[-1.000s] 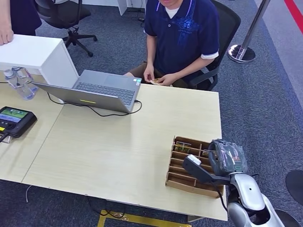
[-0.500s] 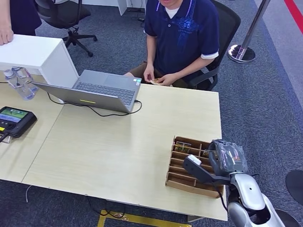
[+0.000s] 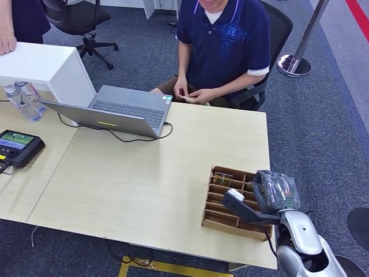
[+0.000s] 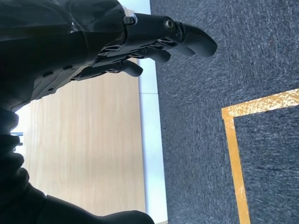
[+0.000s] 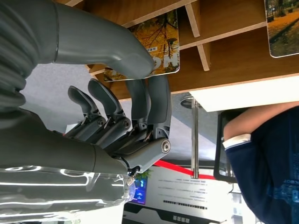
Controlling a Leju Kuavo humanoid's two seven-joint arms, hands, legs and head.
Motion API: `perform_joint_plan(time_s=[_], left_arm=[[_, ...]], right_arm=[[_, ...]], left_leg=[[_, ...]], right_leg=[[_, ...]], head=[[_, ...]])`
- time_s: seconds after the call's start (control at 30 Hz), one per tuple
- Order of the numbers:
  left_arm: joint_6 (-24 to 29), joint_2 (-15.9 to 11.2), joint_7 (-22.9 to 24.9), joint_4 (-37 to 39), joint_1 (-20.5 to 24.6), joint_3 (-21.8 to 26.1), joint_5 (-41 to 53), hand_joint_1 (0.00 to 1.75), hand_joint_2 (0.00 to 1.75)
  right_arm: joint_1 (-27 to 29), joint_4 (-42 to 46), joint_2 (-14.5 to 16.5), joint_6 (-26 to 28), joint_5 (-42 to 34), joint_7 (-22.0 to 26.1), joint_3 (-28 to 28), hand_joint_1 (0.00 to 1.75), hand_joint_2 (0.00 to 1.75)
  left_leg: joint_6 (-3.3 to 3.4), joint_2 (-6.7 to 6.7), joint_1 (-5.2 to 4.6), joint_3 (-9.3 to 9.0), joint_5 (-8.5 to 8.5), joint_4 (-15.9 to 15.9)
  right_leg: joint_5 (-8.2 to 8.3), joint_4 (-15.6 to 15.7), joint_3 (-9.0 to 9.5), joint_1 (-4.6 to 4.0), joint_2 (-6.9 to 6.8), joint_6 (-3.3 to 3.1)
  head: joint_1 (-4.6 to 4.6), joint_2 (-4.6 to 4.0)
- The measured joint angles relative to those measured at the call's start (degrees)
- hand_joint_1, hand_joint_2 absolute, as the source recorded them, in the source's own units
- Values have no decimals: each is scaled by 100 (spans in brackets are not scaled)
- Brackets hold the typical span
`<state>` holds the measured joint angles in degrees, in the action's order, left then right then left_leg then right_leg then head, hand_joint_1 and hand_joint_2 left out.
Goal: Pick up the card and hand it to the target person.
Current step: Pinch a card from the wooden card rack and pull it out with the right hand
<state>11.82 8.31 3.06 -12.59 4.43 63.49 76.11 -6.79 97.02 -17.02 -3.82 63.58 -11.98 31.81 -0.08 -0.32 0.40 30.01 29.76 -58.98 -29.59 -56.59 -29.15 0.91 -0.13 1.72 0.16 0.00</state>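
Cardboard divider tray [image 3: 217,218] sits at the table's [image 3: 143,184] right front corner. Right hand [image 3: 261,199] hovers over the tray's right side; in the right wrist view its fingers [image 5: 155,105] curl toward the thumb right at the edge of an autumn-print card [image 5: 155,44] lying in a compartment, though whether they pinch it I cannot tell. Left hand [image 4: 116,42] hangs beside the table edge, fingers apart, holding nothing. Seated person [image 3: 226,46] in a navy shirt sits at the far side, near an open laptop [image 3: 117,109].
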Motion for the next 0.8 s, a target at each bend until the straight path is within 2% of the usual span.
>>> perform_joint_plan(time_s=[0.13, 0.27, 0.4, 0.53, 0.8], left_arm=[[0, 0, 1, 0, 0, -2, 0, 0, 175], [-47, -1, -4, 0, 0, -2, 30, 0, 0], [-723, -39, -230, 0, -2, 2, -68, 0, 175], [-1234, -102, -359, 0, -8, 16, -236, 0, 175], [-1252, -140, -219, 0, -10, 66, -323, 0, 175]], right_arm=[[-9, -11, 2, 0, -1, 1, 7, 153, 175], [-20, -23, 4, 0, -7, 13, 11, 156, 175], [-23, -36, 4, 4, 1, 39, 14, 155, 175], [-36, -63, 10, 17, 34, 80, 14, 155, 175], [-84, -35, 70, 65, 97, 113, -12, 155, 175]], left_leg=[[0, 0, 0, -1, 0, 0], [0, 0, 0, -2, 0, 0], [0, 0, 0, -1, 0, 0], [0, 0, 0, -1, 0, 0], [0, 0, 0, -1, -1, 0]], right_leg=[[0, 0, 1, 0, 0, 0], [0, 0, 1, 0, 0, 0], [0, 0, 1, 0, 0, 0], [0, 0, 2, 0, 0, 0], [0, -1, 1, 0, 0, 0]], head=[[1, 0], [1, 0], [1, 0], [1, 0], [1, 0]])
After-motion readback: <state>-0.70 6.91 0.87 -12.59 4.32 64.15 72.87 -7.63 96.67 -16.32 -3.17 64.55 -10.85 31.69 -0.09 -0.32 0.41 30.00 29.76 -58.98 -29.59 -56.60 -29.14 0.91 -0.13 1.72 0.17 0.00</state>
